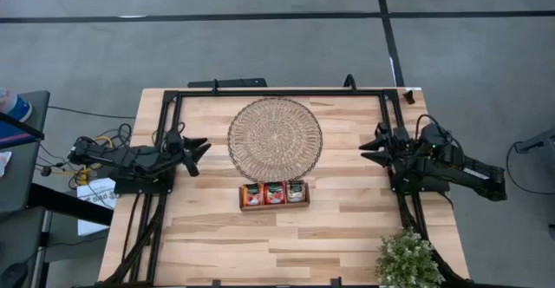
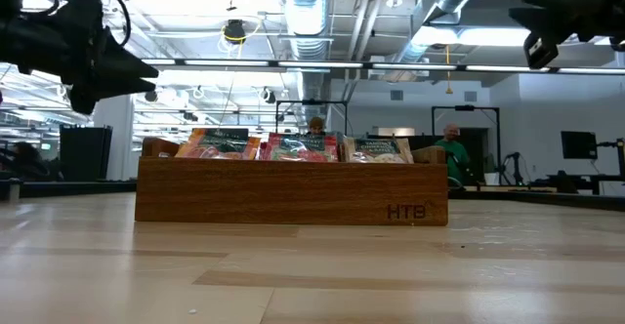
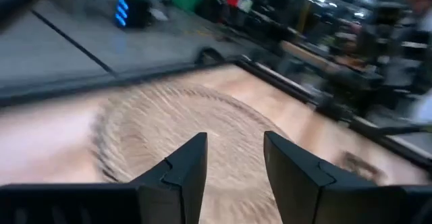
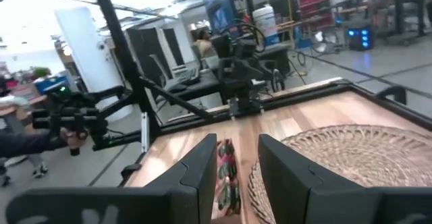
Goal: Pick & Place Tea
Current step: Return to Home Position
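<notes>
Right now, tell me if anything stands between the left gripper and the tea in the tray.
Nothing visible does. The left gripper, open, hangs at the left; only bare tabletop lies between it and the tea sachets in the wooden tray.

The tea (image 1: 274, 193) lies in the wooden tray (image 1: 274, 207), just beside the round mat (image 1: 275, 138).

The left gripper (image 1: 199, 147) hangs to the left of the round woven mat (image 1: 275, 139), fingers parted. The right gripper (image 1: 371, 147) hangs to its right, fingers parted, both pointing toward the mat.
</notes>
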Tool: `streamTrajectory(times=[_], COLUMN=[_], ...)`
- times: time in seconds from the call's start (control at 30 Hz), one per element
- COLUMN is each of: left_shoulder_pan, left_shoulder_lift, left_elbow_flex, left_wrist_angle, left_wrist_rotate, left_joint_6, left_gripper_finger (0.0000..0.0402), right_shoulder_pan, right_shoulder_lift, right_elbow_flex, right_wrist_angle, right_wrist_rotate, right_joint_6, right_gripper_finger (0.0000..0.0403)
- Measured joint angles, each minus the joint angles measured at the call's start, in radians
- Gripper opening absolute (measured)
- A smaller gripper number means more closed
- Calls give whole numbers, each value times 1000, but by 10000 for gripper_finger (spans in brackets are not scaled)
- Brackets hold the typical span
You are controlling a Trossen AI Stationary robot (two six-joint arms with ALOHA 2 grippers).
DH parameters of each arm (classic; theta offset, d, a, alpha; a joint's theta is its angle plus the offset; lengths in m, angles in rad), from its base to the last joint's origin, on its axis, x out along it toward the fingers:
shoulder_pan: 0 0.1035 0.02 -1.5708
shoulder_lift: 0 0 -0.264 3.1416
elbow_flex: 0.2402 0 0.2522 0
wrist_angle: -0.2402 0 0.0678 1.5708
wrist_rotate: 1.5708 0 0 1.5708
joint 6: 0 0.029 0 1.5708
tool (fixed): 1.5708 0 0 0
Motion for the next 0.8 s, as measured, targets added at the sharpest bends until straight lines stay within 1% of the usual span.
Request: streamTrajectory(times=[0.07,0.13,0.17,0.2,0.33,0.43,0.5,0.6,0.63,0.8], left_shoulder_pan=[0,0,0,0,0,0,0,0,0,1], left_shoulder_lift=[0,0,2,8,23,23,23,23,23,23], left_elbow_flex=[-5,-7,-7,-7,-7,-8,-8,-9,-9,-10], left_wrist_angle=[11,22,22,23,21,10,8,4,3,2], left_wrist_rotate=[68,152,183,192,191,173,147,82,69,51], left_joint_6=[-44,-44,-33,-30,-10,0,26,55,56,59], left_gripper_finger=[138,138,138,138,138,138,138,138,138,138], right_shoulder_pan=[0,0,0,0,-2,-18,-35,-66,-77,-139], right_shoulder_lift=[0,0,0,0,0,1,2,1,2,1], right_elbow_flex=[-14,-36,-50,-66,-134,-162,-162,-162,-162,-161], right_wrist_angle=[39,82,107,132,198,177,139,116,115,61], right_wrist_rotate=[-26,-34,-34,-33,-44,-44,-13,96,114,136], right_joint_6=[-11,-15,-15,-15,-1,46,47,24,8,-10], right_gripper_finger=[102,102,102,102,102,102,102,102,102,102])
